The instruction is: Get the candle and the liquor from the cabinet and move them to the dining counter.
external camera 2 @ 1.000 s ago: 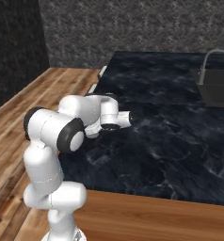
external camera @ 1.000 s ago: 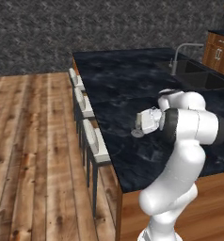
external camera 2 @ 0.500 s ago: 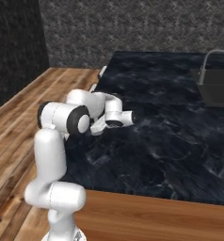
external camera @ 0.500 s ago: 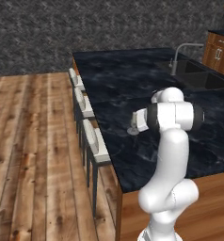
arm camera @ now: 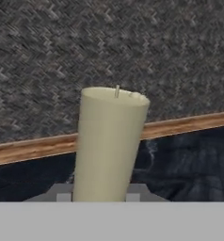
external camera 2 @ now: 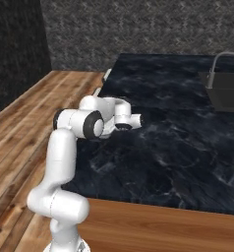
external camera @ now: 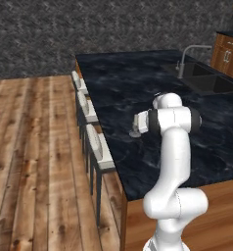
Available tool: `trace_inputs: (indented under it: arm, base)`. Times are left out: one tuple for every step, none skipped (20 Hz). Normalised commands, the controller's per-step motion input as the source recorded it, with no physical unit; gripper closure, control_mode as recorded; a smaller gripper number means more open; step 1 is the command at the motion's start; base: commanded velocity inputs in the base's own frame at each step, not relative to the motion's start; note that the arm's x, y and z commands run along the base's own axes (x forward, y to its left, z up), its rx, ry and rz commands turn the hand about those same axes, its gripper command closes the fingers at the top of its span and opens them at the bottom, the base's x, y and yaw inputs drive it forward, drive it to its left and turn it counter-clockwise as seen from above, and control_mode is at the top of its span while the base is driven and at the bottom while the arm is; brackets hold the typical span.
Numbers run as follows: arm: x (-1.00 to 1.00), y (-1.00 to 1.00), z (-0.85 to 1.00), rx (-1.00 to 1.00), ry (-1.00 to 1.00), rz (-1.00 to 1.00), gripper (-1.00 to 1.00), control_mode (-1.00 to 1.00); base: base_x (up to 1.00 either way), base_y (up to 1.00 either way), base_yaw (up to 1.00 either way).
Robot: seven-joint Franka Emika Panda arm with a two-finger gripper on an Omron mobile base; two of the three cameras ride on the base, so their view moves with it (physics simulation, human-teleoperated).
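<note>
The gripper is nearly closed around the candle, whose base is held above the counter. Best to keep hold, then lower the candle upright onto the counter before opening.

Cream-white stick candle: bottom cut off at 6 o'clock in hand view, holder hidden. In left base view its small silvery-grey round base and part of its cream body show, left of white gripper. Black marble dining counter cut off at 3 o'clock.
</note>
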Motion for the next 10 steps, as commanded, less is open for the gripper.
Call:
trace_inputs:
  arm:
    - [0.62,0.00,-0.33,0.01,-0.01,0.00,1.00,-1.00]
    - [0.60,0.00,-0.35,0.01,0.00,0.00,1.00,-1.00]
    - [0.53,0.00,-0.39,0.00,-0.01,0.00,1.00,-1.00]
    - [0.43,0.00,-0.41,0.00,0.00,0.00,1.00,-1.00]
    - [0.39,0.00,-0.43,0.00,0.00,0.00,1.00,-1.00]
    - [0.39,0.00,-0.39,0.00,0.00,0.00,1.00,-1.00]
    - [0.39,0.00,-0.37,0.00,0.00,0.00,1.00,-1.00]
    - [0.37,0.00,-0.37,0.00,0.00,0.00,1.00,-1.00]
    - [0.33,0.00,-0.36,0.00,0.00,0.00,1.00,-1.00]
    - [0.22,0.01,-0.39,0.00,0.00,0.00,1.00,-1.00]
  base:
    - [0.00,0.00,0.00]
    - [0.00,0.00,0.00]
    - [0.00,0.00,0.00]
    - [0.00,0.00,0.00]
    - [0.00,0.00,0.00]
    - [0.00,0.00,0.00]
    - [0.00,0.00,0.00]
    - [0.00,0.00,0.00]
    - [0.00,0.00,0.00]
    - [0.00,0.00,0.00]
